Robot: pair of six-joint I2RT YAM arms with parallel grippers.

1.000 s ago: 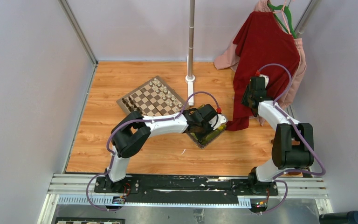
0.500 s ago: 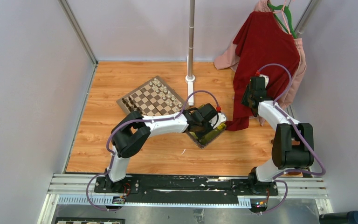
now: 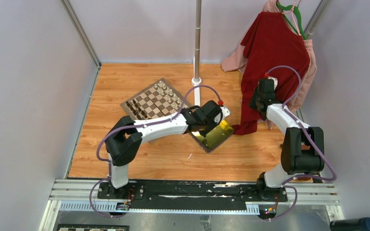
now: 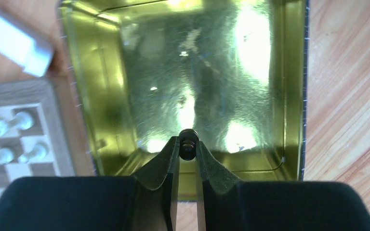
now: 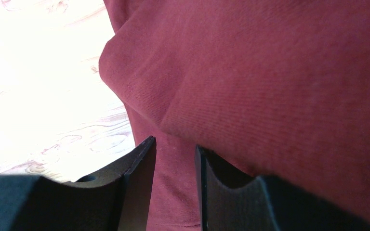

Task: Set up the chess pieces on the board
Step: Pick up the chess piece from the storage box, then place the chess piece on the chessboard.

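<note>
The board (image 3: 156,101) lies tilted at the back of the wooden table, with cream-white pieces (image 3: 166,91) and dark brown pieces (image 3: 137,107) along its edges. Its corner (image 4: 53,125) and cream pieces (image 4: 21,120) show in the left wrist view. My left gripper (image 3: 207,116) is shut on a small dark brown chess piece (image 4: 188,139), held between the fingertips above the near wall of the shiny yellow tray (image 4: 289,72). My right gripper (image 5: 175,144) is open and empty, right against the red garment (image 5: 279,72).
The yellow tray (image 3: 217,135) sits right of the board. A metal pole (image 3: 197,48) on a white base (image 4: 14,45) stands behind the tray. The red garment (image 3: 274,53) hangs from a hanger at the back right, over a pink one.
My left gripper has moved left and back from over the tray's middle toward the board, uncovering most of the tray. The right arm has not moved.
</note>
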